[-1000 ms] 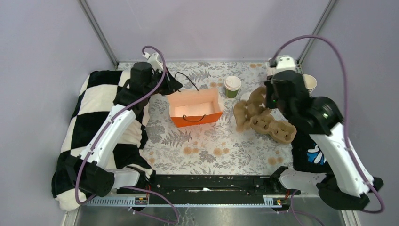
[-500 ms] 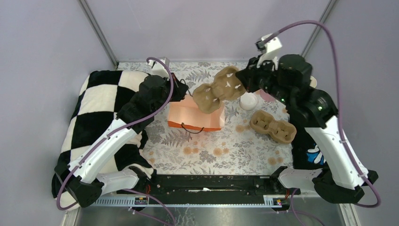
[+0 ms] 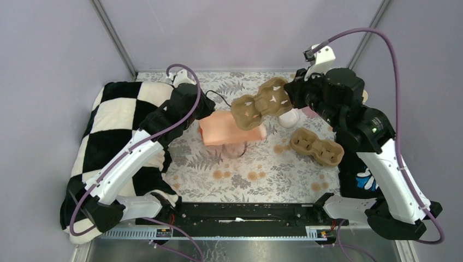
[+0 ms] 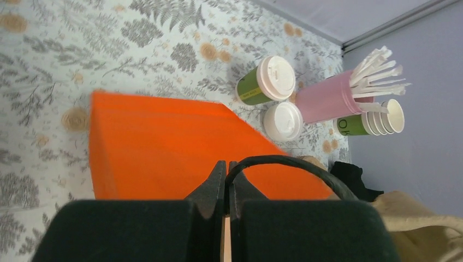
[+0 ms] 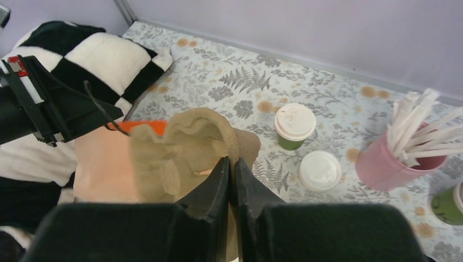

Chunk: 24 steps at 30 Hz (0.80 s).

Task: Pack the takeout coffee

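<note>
Three lavender walls (image 3: 235, 33) meet slim metal posts (image 3: 114, 38) at the far corners, closing in a table spread with a pale cloth (image 3: 240, 174) printed in grey ferns and rust blossoms. A black-and-white checked blanket (image 3: 117, 117) is heaped along its 9 o'clock side. Near the cloth's middle the orange bag (image 3: 218, 128) sits tilted, and the left gripper (image 4: 226, 164), fingers pressed together, pinches its black handle (image 4: 284, 159). The right gripper (image 5: 231, 161), likewise closed, nips the wall of a brown pulp carrier (image 3: 256, 106) held in the air over the bag's 2 o'clock corner. A second carrier (image 3: 316, 146) lies on the cloth at 4 o'clock from the bag. The takeout coffee (image 5: 294, 126) stands upright, lid on, toward the table's 12 o'clock edge, hidden from overhead by the held carrier. A loose white lid (image 5: 320, 170) lies just beside it at 5 o'clock, with a pink cup of white sticks (image 5: 385, 164) and stacked green cups (image 5: 445, 204) farther toward 3 o'clock.
</note>
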Each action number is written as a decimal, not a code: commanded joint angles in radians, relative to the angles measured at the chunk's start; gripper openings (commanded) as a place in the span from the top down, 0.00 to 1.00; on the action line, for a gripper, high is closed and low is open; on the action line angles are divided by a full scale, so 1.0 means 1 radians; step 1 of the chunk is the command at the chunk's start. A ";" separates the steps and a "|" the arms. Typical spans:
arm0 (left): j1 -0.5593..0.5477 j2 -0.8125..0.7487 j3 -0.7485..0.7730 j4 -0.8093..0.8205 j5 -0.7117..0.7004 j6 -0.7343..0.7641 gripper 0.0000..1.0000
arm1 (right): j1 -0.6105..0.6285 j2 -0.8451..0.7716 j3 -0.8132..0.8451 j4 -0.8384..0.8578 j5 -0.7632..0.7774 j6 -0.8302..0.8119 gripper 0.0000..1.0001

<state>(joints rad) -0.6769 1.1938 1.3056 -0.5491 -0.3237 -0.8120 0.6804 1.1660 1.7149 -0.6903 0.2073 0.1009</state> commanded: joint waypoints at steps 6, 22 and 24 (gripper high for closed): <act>-0.005 0.125 0.235 -0.224 -0.026 -0.168 1.00 | 0.004 0.083 0.187 -0.158 0.019 0.053 1.00; 0.065 0.053 0.018 0.034 0.237 -0.216 1.00 | 0.004 0.148 0.121 0.000 -0.249 -0.147 1.00; 0.073 0.049 0.011 0.061 0.266 -0.221 1.00 | 0.004 0.144 0.120 0.017 -0.259 -0.163 1.00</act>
<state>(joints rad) -0.6247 1.2896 1.3323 -0.6041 -0.1493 -1.0130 0.6807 1.3193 1.8351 -0.7494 0.0433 0.0074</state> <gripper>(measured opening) 0.014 0.111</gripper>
